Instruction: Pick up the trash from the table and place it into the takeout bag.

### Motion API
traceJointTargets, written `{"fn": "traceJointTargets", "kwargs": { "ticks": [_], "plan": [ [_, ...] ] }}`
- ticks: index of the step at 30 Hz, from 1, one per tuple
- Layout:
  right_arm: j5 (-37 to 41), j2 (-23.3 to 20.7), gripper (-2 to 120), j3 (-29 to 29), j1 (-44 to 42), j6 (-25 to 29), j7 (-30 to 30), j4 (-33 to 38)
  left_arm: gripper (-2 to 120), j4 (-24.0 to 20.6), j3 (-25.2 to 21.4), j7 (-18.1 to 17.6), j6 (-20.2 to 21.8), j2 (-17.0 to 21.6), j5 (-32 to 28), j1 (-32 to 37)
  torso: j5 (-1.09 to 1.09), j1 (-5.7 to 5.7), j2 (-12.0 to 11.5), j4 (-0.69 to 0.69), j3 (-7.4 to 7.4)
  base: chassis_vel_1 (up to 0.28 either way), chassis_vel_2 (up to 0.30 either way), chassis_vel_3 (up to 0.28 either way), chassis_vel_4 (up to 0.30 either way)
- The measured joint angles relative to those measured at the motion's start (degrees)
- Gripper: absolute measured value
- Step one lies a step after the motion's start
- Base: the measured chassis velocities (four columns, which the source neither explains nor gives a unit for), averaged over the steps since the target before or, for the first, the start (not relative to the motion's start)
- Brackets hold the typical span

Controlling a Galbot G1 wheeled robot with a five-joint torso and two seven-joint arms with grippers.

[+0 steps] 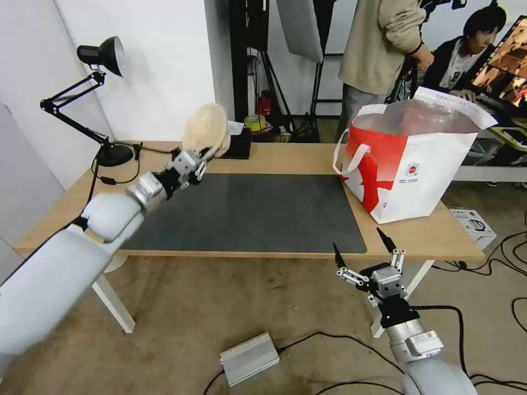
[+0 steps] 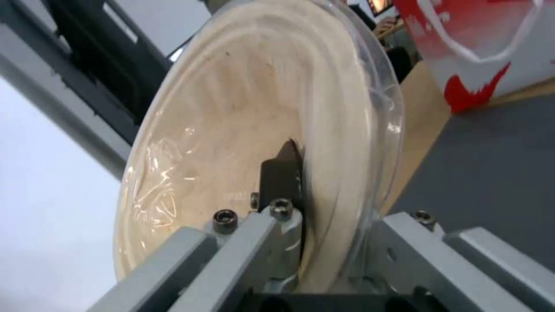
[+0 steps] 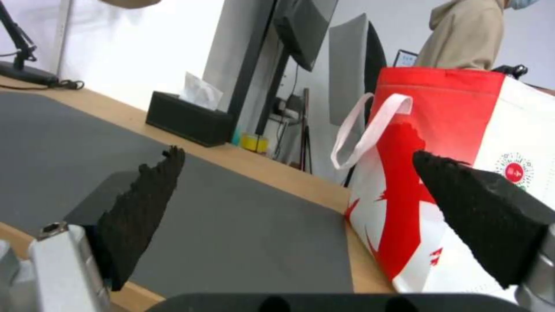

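Your left pincer (image 1: pixel 204 155) is clamped on the rim of the beige domed bowl (image 1: pixel 205 129), one pad (image 2: pixel 282 173) inside the clear lid edge, the other behind it. The bowl hangs on edge, well above the far-left corner of the worktop (image 1: pixel 285 159), near the black tissue box (image 1: pixel 237 144). My read: a rim pinch is the only grip that suits a bowl this wide, hence the tilt. It's a thin hold on slick plastic, so slip is the risk.

The takeout bag (image 1: pixel 417 164) stands upright at the right end of the worktop, its base just right of the grey mat (image 1: pixel 247 214), mouth open upward and well apart from the bowl. You've got the whole mat to cross.

Your right pincer (image 1: pixel 365 255) is parked low, in front of the worktop edge, below the bag. Fingers spread wide, holding nothing. Looks idle, kept out of the left arm's way.

No other trash visible on the worktop.
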Motion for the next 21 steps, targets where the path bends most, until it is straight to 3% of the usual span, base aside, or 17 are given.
{"fn": "traceJointTargets", "kwargs": {
  "ticks": [9,13,21],
  "plan": [
    [0.00,0.00,100,0.00,0.00,0.00,0.00,0.00,1,3.30,8.00,-1.09,0.80,-2.63,-1.42,-9.23,0.00,0.00,0.00,0.00,0.00,0.000,0.000,0.000,0.000],
    [0.00,0.00,100,0.00,0.00,0.00,0.00,0.00,1,7.98,14.33,-1.16,1.10,-7.42,-1.70,-16.58,0.01,0.00,0.00,0.00,0.00,0.000,0.000,0.000,0.000],
    [0.00,0.00,100,0.00,0.00,0.00,0.00,0.00,1,13.01,19.77,-1.38,1.21,-12.77,-1.25,-22.48,0.01,0.00,0.00,0.00,0.00,0.000,0.000,0.000,0.000]
  ]
}}
